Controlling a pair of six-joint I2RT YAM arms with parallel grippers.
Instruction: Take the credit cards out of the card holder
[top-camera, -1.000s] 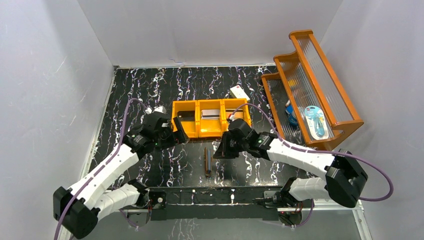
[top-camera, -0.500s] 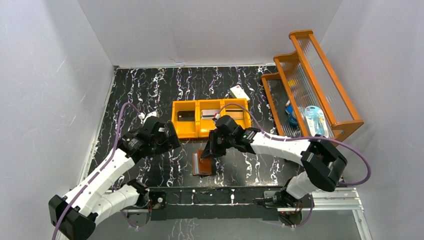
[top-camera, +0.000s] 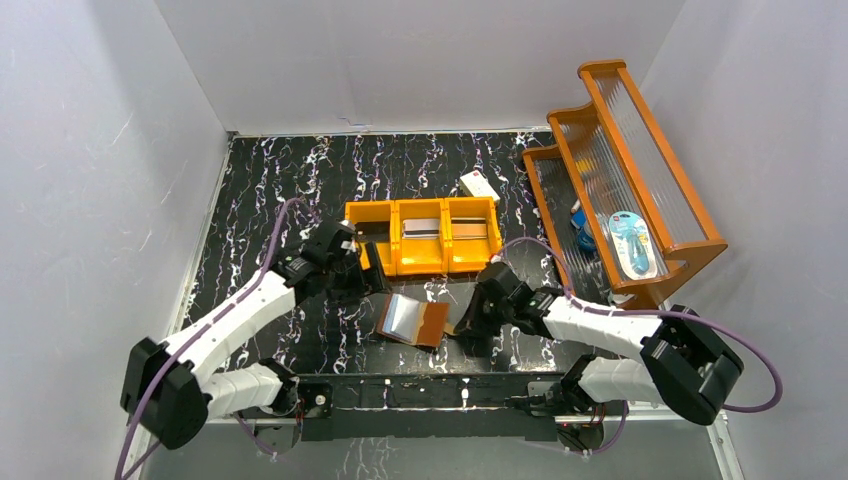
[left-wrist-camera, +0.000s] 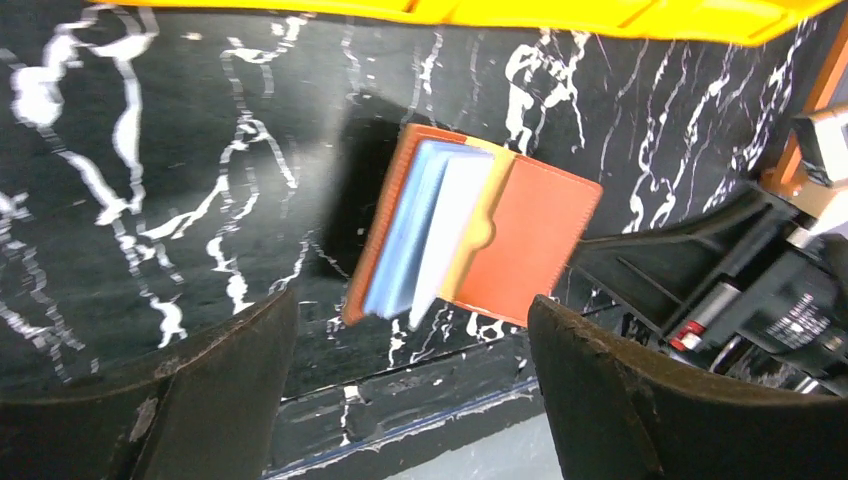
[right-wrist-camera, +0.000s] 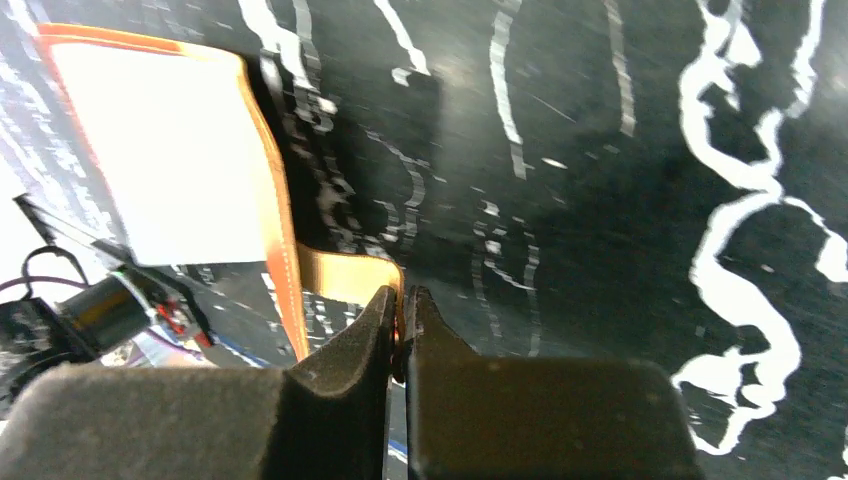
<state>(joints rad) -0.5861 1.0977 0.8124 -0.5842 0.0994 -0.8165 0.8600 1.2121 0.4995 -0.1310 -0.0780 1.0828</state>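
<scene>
The card holder (top-camera: 412, 320) lies spread open on the black marble table, brown outside, with pale blue-grey inner leaves (left-wrist-camera: 425, 235). My right gripper (top-camera: 462, 320) is shut on its little brown snap tab (right-wrist-camera: 350, 275) at the holder's right edge. My left gripper (top-camera: 362, 283) is open and empty, just up and left of the holder, which shows between its fingers in the left wrist view (left-wrist-camera: 410, 400). A black card (top-camera: 370, 232) and grey-silver cards (top-camera: 421, 227) lie in the orange tray. I cannot tell whether a card is in the holder.
The orange three-compartment tray (top-camera: 395, 262) stands just behind the holder. A cream-white box (top-camera: 479, 185) lies behind the tray. An orange stepped rack (top-camera: 650, 175) with small packets fills the right side. The table's front rail (top-camera: 430, 385) is close below the holder.
The card holder went from standing on edge to lying spread open. My right gripper moved right and nearer with the tab. My left gripper moved right, toward the holder.
</scene>
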